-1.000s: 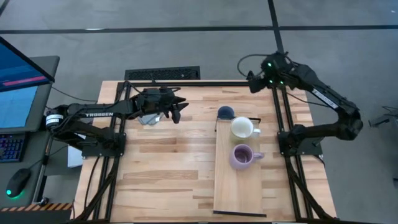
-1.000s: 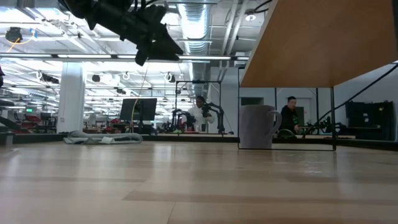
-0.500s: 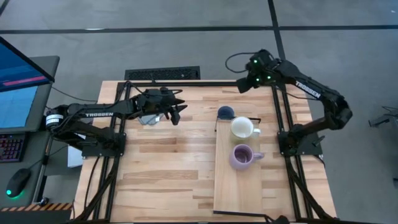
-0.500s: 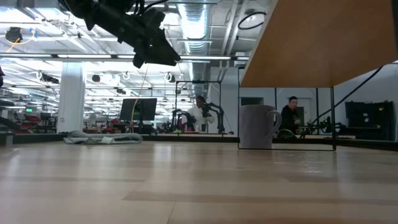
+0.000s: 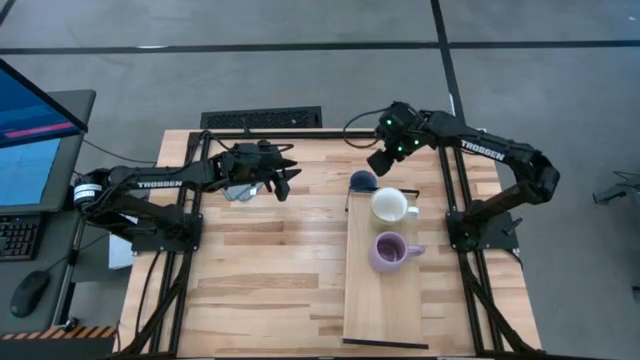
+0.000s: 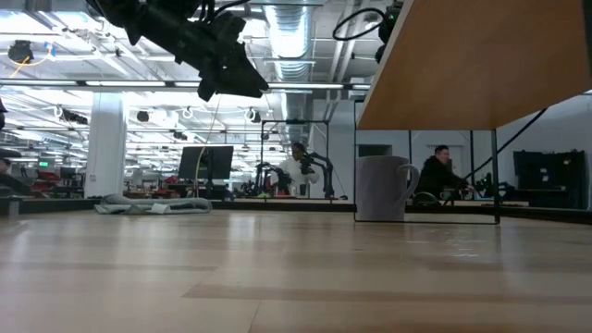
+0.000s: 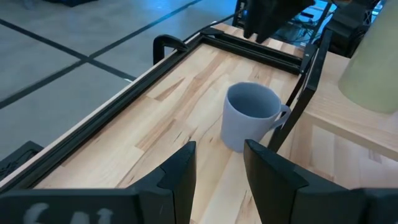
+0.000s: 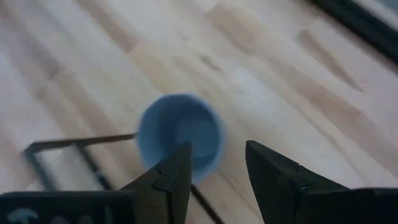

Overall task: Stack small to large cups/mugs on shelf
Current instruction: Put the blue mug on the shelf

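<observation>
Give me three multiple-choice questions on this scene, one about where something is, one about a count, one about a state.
1. Where is the blue mug?
A. on the table just beyond the shelf's end
B. on the shelf
C. inside the white mug

2. How many mugs stand on the shelf?
A. one
B. two
C. three

3. What is the right gripper doing?
A. gripping the purple mug
B. hovering open over the blue mug
C. resting on the shelf

Answers: A, it stands on the tabletop; B, white mug and purple mug; B, fingers apart, empty.
</observation>
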Available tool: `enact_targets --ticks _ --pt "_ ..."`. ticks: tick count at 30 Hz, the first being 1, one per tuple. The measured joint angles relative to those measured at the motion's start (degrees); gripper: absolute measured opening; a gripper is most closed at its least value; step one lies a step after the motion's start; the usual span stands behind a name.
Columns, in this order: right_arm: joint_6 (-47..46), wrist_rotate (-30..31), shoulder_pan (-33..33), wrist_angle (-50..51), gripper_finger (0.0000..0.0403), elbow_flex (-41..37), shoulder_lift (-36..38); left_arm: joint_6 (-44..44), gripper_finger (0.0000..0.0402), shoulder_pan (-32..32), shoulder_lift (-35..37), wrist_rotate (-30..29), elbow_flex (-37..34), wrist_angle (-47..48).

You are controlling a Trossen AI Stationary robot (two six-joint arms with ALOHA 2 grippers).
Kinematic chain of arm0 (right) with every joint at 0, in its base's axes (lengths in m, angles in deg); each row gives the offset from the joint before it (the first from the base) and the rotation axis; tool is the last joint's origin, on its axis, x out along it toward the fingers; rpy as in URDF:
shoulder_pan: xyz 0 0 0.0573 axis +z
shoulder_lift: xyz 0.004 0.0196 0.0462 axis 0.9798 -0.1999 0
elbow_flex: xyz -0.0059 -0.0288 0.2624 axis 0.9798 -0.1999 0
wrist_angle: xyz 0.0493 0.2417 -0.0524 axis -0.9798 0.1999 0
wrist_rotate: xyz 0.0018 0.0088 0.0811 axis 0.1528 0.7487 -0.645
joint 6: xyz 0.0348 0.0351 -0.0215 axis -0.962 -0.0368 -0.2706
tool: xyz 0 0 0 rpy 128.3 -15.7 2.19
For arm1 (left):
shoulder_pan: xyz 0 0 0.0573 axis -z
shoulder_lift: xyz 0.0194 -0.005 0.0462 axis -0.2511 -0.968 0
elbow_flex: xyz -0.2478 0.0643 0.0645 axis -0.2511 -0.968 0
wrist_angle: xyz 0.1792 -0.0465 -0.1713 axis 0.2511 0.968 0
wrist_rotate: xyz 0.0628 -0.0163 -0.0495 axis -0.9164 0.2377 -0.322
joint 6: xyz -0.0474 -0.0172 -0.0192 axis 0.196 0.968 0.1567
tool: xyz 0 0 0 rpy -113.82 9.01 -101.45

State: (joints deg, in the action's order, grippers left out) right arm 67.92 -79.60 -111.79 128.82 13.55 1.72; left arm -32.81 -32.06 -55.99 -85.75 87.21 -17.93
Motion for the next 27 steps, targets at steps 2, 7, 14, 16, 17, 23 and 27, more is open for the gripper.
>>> enact_targets --ticks 2,7,14,16,17,23,27 --pt "-1.3 3.6 0.7 0.2 0.0171 0.0 0.0 0.0 0.0125 0.0 0.0 0.0 0.0 0.0" --pt "-2.4 4.4 0.8 0.3 0.0171 0.0 0.0 0.0 0.0125 0.0 0.0 0.0 0.0 0.5" --pt "-4.2 4.2 0.4 0.3 0.0171 -1.9 0.0 -0.6 0.0125 0.0 0.0 0.0 0.0 2.2" --pt "-5.0 4.2 0.8 0.4 0.0171 -2.5 0.0 -0.6 0.0125 0.0 0.0 -0.1 0.0 2.6" --pt "-5.3 4.2 1.0 0.2 0.0171 -2.6 0.0 -0.6 0.0125 0.0 0.0 -0.1 0.0 2.7" --pt "-5.6 4.2 2.2 -2.2 0.0171 -3.8 0.0 -1.9 0.0125 0.0 0.0 -0.1 0.0 2.7" --pt "-8.3 4.2 2.9 -4.9 0.0171 -6.2 0.0 -2.1 0.0125 0.0 0.0 -0.1 0.0 2.7"
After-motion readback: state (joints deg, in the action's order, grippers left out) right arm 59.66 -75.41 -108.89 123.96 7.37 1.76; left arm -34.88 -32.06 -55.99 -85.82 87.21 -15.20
